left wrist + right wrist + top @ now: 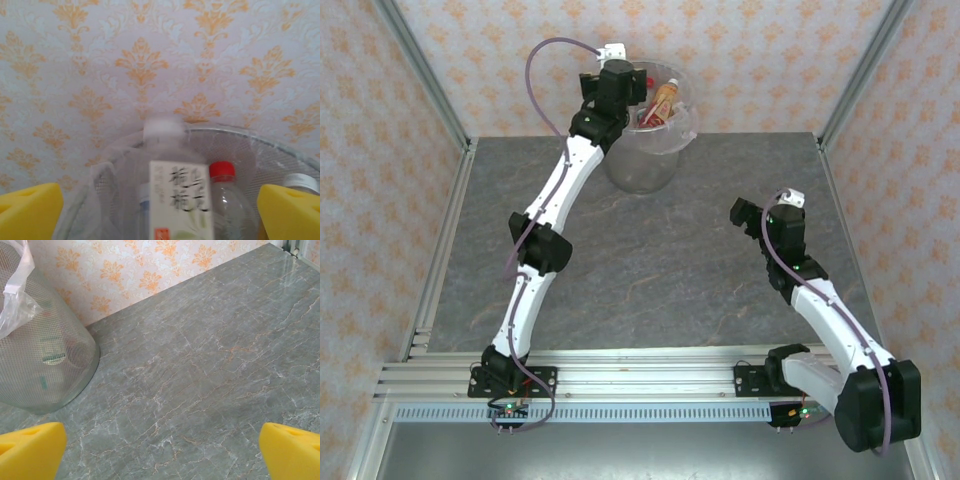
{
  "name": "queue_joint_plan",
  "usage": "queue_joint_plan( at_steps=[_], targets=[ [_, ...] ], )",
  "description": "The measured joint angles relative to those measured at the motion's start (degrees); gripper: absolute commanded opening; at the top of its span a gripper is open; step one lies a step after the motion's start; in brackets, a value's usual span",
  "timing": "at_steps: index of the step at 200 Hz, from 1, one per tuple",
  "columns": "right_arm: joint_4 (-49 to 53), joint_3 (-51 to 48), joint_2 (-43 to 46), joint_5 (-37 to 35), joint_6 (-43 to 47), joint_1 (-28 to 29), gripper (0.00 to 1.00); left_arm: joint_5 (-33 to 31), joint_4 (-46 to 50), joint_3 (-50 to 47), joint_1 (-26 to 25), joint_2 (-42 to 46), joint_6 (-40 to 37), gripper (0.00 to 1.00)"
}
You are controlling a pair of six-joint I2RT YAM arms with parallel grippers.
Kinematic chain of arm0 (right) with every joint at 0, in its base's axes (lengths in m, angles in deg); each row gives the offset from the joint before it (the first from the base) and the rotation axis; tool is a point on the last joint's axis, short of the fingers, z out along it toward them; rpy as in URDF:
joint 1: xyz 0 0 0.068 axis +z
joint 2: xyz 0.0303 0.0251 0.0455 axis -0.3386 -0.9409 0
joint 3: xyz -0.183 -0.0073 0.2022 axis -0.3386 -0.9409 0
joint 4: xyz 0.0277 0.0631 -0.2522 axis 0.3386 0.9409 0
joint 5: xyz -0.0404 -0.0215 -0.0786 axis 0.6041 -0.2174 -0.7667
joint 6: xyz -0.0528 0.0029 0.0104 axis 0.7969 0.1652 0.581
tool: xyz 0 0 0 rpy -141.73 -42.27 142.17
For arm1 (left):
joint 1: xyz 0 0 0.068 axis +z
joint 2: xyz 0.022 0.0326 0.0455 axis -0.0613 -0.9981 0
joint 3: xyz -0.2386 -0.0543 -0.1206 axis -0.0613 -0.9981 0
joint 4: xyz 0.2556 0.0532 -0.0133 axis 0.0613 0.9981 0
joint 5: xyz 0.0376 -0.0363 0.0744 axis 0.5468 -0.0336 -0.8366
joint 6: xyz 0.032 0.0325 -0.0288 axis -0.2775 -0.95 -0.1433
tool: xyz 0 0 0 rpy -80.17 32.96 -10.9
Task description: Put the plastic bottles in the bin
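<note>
Left gripper (pixel 160 214): spread wide, with the yellow pads (pixel 30 210) at the two lower corners of the wrist view. It pinches nothing and hangs over the mouth of the bin (pixel 644 160).
Right gripper (pixel 160 455): also spread and empty. It is well above the bare table (pixel 210 355), well apart from the bin.
Bin: stands at the far edge of the table against the wallpapered wall (pixel 760 50). A clear liner bag (pixel 15 300) is folded over its rim.
Bottles in bin: a white-capped bottle (pixel 179 200) with a pale printed label stands between the open pads without touching either; its cap is blurred. Just beside it is a red-capped bottle (pixel 223 197), and a third cap shows at the right. From above, an amber-labelled bottle (pixel 663 100) lies tilted inside.
Progress: judged at or near the end — several bottles are in the bin, and none is seen on the tabletop outside it. An exact count inside cannot be made.
Left to do: judged to be little beyond drawing the left arm clear.
Obstructions: the left arm's wrist covers part of the bin mouth — otherwise nothing is in the way. The frame posts (pixel 420 70) stand at the corners.
</note>
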Motion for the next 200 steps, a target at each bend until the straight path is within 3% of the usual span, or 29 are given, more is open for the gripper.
queue_joint_plan(
  at_steps=[25, 41, 80, 111, 161, 200],
  targets=[
    [0.7, -0.1, 0.2, -1.5, 0.2, 0.0, 0.99, 2.6, 5.9, -0.6, -0.3, 3.0, 1.6, 1.0],
    [0.9, -0.3, 0.2, -3.1, 1.2, 0.0, 0.99, 3.4, 8.5, -6.4, -0.5, 9.0, 2.5, 1.0],
    [0.5, -1.9, -0.2, -7.9, 5.9, 0.0, 0.99, 3.9, 0.1, -44.3, -0.1, 37.8, 4.0, 1.0],
    [-3.7, -5.6, -2.4, -11.7, 9.8, -0.3, 0.99, -1.9, -8.0, -66.1, 1.7, 54.9, 6.2, 1.0],
    [-12.0, -11.0, -10.6, -14.0, 13.5, -3.0, 0.99, -12.6, -12.2, -97.6, 9.4, 70.4, 8.4, 1.0],
    [-18.8, -12.0, -16.0, -9.9, 15.3, -6.7, 0.99, -16.7, -16.8, -119.9, 17.7, 77.5, 9.5, 1.0]
  ],
)
